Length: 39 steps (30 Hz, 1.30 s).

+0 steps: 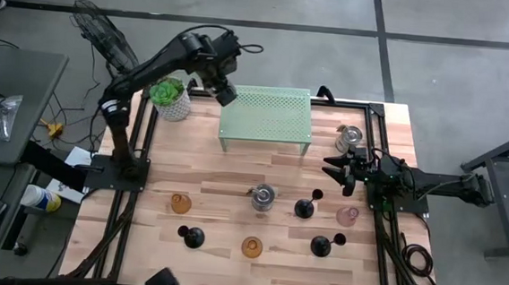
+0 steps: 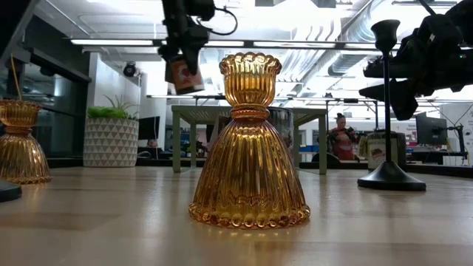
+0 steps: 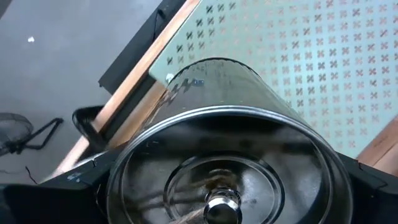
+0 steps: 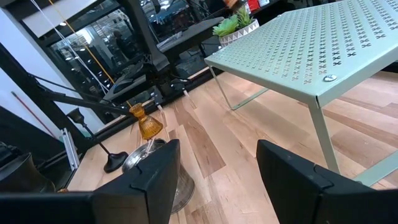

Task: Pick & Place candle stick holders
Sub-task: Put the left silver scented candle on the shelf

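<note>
My left pincer [image 1: 225, 93] grips a silver cup [image 3: 217, 149] above the green rack's [image 1: 267, 113] corner; my right pincer [image 1: 336, 166] waits open near the table's [image 1: 234, 181] right edge.

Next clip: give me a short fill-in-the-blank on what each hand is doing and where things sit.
1. The left hand holds a shiny ____ cup beside the green perforated shelf.
2. The right hand is open and holds ____.
3. The white pot with a plant stands at the table's far ____ corner in the high view.

Missing words: silver; nothing; left
</note>
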{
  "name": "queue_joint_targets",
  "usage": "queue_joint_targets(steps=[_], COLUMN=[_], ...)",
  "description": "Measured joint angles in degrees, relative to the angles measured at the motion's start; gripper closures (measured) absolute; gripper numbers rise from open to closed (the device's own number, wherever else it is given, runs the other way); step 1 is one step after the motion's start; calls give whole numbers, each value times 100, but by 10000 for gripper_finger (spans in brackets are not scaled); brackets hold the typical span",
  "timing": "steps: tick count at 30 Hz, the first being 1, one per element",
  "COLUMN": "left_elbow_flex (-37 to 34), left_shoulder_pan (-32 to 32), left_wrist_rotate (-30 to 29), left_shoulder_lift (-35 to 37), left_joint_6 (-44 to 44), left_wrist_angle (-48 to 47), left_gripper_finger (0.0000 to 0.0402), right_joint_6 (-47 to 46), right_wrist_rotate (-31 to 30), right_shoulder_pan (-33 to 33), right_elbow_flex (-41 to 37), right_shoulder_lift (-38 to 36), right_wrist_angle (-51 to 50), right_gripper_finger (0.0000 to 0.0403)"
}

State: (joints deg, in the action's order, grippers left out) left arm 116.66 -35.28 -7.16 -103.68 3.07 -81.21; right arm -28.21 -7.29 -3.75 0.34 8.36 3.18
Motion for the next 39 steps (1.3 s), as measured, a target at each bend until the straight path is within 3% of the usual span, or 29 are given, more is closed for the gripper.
queue_joint_targets(steps=[18,29,39], left_elbow_flex=[1241,1296,1296], left_shoulder_pan=[-3,-159,-191], left_wrist_rotate=[-138,-147,208], left_shoulder_lift=[-1379,-1467,-1467], left_joint_6=[-303,-152,-121], left_wrist_angle=[-52,-185,-187], left_gripper_finger=[47,48,48], right_joint_6=[-1,-2,-2], right_wrist_rotate=[0,0,0], right_shoulder_pan=[0,-2,-2], right_elbow_flex=[-2,-2,0], right_shoulder_lift=[0,0,0], right_wrist_angle=[1,0,2], right_gripper_finger=[197,197,197])
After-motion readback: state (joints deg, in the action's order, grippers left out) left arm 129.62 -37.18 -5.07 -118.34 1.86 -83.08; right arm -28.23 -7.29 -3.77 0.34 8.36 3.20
